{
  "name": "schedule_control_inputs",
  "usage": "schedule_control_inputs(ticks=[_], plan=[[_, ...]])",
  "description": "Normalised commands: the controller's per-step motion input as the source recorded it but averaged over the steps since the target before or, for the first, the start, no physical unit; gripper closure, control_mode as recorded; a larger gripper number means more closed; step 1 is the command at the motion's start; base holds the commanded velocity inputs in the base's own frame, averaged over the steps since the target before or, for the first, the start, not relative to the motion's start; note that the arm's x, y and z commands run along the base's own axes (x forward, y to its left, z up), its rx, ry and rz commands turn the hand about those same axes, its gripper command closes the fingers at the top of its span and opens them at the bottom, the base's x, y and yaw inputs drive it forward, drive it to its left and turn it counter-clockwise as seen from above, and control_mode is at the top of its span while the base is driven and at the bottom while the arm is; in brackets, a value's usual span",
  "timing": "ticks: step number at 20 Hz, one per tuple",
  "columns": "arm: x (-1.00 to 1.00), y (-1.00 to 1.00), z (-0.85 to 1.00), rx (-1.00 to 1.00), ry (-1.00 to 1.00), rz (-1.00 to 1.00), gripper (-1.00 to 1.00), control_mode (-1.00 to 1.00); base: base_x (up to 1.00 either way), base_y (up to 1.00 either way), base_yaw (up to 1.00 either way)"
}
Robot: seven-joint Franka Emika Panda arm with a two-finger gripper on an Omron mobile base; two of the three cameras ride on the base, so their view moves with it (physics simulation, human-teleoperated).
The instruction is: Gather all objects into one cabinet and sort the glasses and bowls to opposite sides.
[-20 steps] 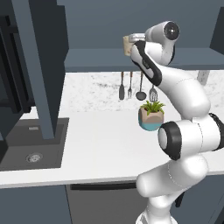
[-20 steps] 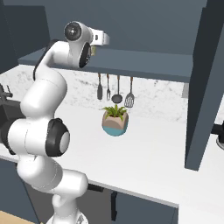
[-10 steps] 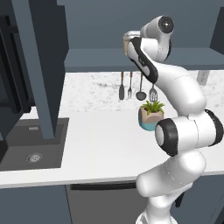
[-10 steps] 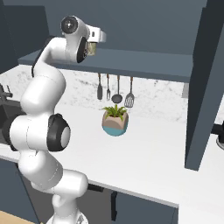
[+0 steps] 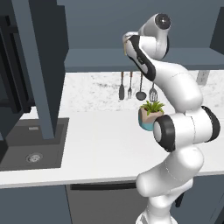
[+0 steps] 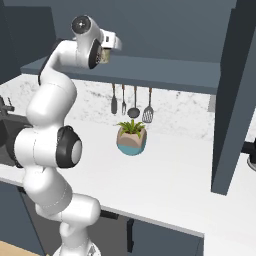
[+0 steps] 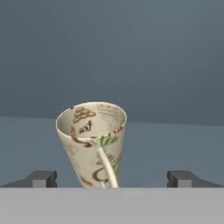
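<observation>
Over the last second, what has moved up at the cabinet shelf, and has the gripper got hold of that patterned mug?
The arm's upper joints swung left toward the beige patterned mug on the cabinet shelf. The gripper now has its fingers spread wide on either side of the mug, apart from it, so nothing is gripped yet. The mug itself, the potted plant and the hanging utensils stayed where they were.

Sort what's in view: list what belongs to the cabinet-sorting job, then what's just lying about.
Job:
- beige mug, between the open fingers
- gripper
- cabinet shelf

Lying about:
- potted plant
- hanging utensils
- sink
- counter
</observation>
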Motion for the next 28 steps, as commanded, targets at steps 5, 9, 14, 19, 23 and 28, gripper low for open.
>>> schedule_control_inputs(ticks=[5,9,14,19,23,28], plan=[[0.06,0.0,-0.16,0.0,0.06,0.0,-1.0,-1.0,0.0,0.0,0.0],[0.12,0.0,-0.09,0.0,0.04,0.0,-1.0,-1.0,0.0,0.0,0.0],[0.1,0.0,-0.13,0.0,0.03,0.0,-1.0,-1.0,0.0,0.0,0.0],[0.16,0.0,-0.08,0.0,0.01,0.0,-1.0,-1.0,0.0,0.0,0.0],[0.17,0.0,-0.04,0.0,0.0,0.0,-1.0,-1.0,0.0,0.0,0.0],[0.18,0.06,-0.09,0.0,0.01,0.0,-1.0,-1.0,0.0,0.0,0.0]])
